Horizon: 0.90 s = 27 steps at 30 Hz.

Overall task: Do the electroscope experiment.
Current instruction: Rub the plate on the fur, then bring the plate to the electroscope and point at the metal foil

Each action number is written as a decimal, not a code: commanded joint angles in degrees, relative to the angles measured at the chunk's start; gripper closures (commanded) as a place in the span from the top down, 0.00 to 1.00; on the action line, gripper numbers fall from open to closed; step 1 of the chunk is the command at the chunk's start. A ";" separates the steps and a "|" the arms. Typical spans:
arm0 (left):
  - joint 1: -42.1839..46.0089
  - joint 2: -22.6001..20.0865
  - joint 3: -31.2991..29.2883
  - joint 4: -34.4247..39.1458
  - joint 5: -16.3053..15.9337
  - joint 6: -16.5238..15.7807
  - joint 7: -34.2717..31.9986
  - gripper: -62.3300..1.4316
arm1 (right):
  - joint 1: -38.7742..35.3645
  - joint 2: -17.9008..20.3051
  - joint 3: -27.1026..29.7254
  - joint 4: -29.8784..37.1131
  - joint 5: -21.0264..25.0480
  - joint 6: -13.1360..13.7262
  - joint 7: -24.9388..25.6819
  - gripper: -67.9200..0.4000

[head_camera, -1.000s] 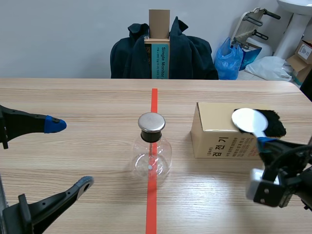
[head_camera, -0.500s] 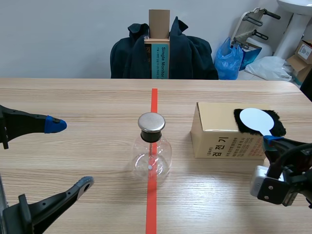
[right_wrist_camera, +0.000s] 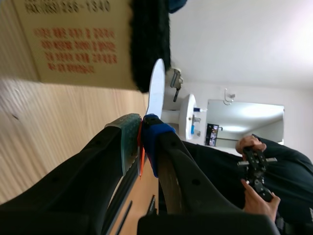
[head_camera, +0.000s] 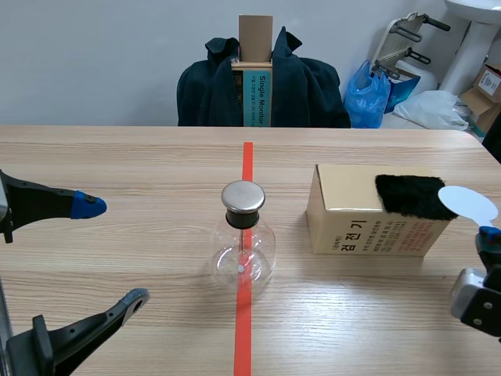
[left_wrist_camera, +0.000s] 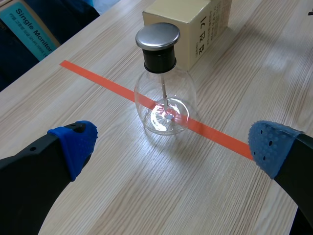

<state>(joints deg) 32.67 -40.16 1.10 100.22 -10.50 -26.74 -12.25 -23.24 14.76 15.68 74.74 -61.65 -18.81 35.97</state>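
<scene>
The flask (head_camera: 244,249) stands upright mid-table, right on the red tape line (head_camera: 243,329). Its metal cap (head_camera: 243,197) sits on a black stopper, and a thin rod hangs down inside the glass. To its right, near but not touching, sits a tan box (head_camera: 352,211) with red print on its side. A black fur pad (head_camera: 411,196) lies on the box's top at the right end.

The left gripper (head_camera: 109,251) waits raised at the left with its fingers spread wide and nothing between them. The flask is ahead of it, well apart.

The right gripper (right_wrist_camera: 141,139) is at the table's right edge, pads pinched on the stem of a white disc (head_camera: 467,205). The stem looks thin and red from the wrist camera, though I can't make it out well. The disc sticks up past the fingertips, just beside the fur pad's right end.

Behind the table a dark coat (head_camera: 262,82) drapes over a chair.
</scene>
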 commanded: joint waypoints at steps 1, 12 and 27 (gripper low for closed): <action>-0.13 0.46 0.07 0.46 -0.61 0.07 -0.94 1.00 | 0.35 0.83 1.90 3.34 0.85 -0.70 0.00 0.02; -0.13 0.46 0.07 0.46 -0.63 0.07 -0.92 1.00 | 0.35 0.81 9.01 16.68 7.02 -0.59 -0.39 0.02; -14.75 -0.50 10.03 -15.65 -0.83 -4.90 0.22 0.05 | 0.37 0.79 9.49 28.68 9.84 1.16 0.24 0.02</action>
<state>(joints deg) 19.49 -40.47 10.79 84.36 -10.48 -31.51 -10.55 -23.40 14.79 25.02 102.80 -52.40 -17.47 36.01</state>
